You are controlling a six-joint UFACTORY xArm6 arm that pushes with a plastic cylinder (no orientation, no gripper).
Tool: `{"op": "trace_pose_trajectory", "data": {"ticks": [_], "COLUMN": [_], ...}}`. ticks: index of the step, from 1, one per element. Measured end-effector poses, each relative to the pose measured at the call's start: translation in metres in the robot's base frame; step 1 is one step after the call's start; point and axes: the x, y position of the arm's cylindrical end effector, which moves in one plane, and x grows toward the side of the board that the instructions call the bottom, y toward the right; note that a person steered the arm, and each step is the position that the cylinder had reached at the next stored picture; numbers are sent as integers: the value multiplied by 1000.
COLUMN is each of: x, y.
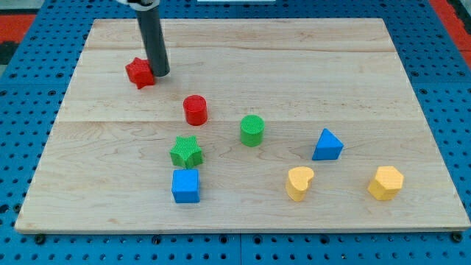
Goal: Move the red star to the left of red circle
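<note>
You see my tip (160, 73) touching the small ridged red plastic star (139, 73) near the pale wooden worktop's (294, 59) top-left corner; the red circle (195, 110) sits toward the centre. No gripper shows.

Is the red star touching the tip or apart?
Touching, as far as the view shows: my tip sits against the red star on the view's right side, no visible gap.

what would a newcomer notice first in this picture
The dark rod coming down from the view's top left, my tip right beside the red star on its right. Below them the red circle stands alone. Then the bright cluster lower down: green star, blue cube, yellow heart.
</note>
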Motion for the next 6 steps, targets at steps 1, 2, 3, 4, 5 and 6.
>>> {"op": "trace_pose_trajectory", "data": {"ticks": [1, 2, 3, 4, 5, 6], "x": [-32, -24, 21, 77, 40, 5], "y": [-2, -37, -83, -107, -115, -107]}}
